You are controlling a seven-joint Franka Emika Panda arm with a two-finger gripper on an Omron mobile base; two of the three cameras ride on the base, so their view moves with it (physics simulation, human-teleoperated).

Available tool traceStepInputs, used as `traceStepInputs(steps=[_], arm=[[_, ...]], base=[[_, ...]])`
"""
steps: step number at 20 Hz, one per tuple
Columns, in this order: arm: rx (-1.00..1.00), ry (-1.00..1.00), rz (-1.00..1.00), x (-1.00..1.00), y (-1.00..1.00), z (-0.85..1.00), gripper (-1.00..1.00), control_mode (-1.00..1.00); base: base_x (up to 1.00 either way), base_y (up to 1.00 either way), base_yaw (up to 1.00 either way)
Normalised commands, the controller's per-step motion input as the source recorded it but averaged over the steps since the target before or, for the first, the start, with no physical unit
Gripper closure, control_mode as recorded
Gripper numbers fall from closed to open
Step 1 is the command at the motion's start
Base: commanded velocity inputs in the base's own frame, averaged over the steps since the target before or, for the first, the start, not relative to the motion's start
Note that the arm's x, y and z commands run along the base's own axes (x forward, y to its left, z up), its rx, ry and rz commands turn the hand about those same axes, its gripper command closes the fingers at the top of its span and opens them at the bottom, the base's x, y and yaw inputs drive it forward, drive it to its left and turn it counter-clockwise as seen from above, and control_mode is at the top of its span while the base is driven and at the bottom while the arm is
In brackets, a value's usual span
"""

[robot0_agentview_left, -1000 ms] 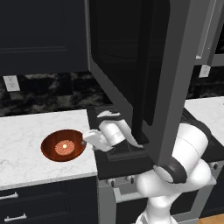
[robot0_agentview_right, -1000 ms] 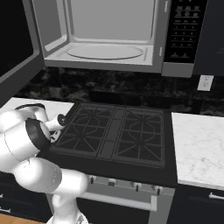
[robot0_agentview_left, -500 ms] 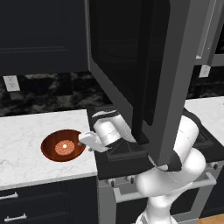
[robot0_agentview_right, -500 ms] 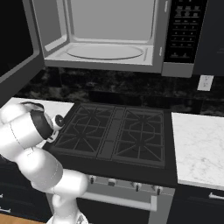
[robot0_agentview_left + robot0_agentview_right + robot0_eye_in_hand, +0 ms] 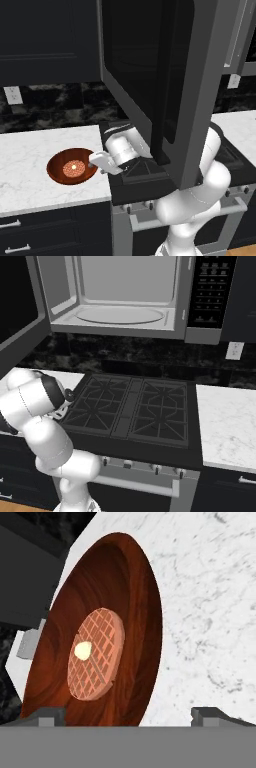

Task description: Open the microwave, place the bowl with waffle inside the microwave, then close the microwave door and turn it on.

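The reddish-brown bowl (image 5: 59,168) sits on the white marble counter (image 5: 25,150) left of the stove, with the round waffle (image 5: 73,169) in its middle. My gripper (image 5: 94,161) hovers at the bowl's right rim, open and empty. In the hand view the bowl (image 5: 117,587) and waffle (image 5: 96,653) are close ahead, and the gripper (image 5: 131,716) has one fingertip on each side of the near rim. The microwave (image 5: 125,296) above the stove has its cavity showing, and the microwave door (image 5: 165,85) is swung wide open over my arm.
The black stove (image 5: 130,406) lies below the microwave, with more marble counter (image 5: 227,416) to its right. The microwave's control panel (image 5: 210,291) is on its right side. The open door hangs close above my forearm. A wall outlet (image 5: 13,95) is behind the bowl.
My hand has moved left and down from the stove's edge to the bowl's right rim. The bowl and the door have not moved.
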Motion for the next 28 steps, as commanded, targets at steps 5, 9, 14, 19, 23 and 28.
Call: traceStepInputs(steps=[5,9,14,19,23,28], arm=[[0.0,0.0,0.0,0.05,0.01,-0.06,1.0,-1.0],[0.0,0.0,0.0,0.0,0.0,0.0,1.0,-1.0],[0.0,0.0,0.0,0.0,0.0,0.0,1.0,-1.0],[0.0,-0.01,0.0,0.0,0.0,0.01,1.0,-1.0],[0.01,-0.01,-0.06,0.0,-0.26,0.35,1.0,-1.0],[0.07,0.0,-0.06,0.0,-0.56,0.64,1.0,-1.0]], base=[[0.0,0.0,0.0],[0.0,0.0,0.0],[0.0,0.0,0.0],[0.0,0.0,0.0],[0.0,0.0,0.0],[0.0,0.0,0.0]])
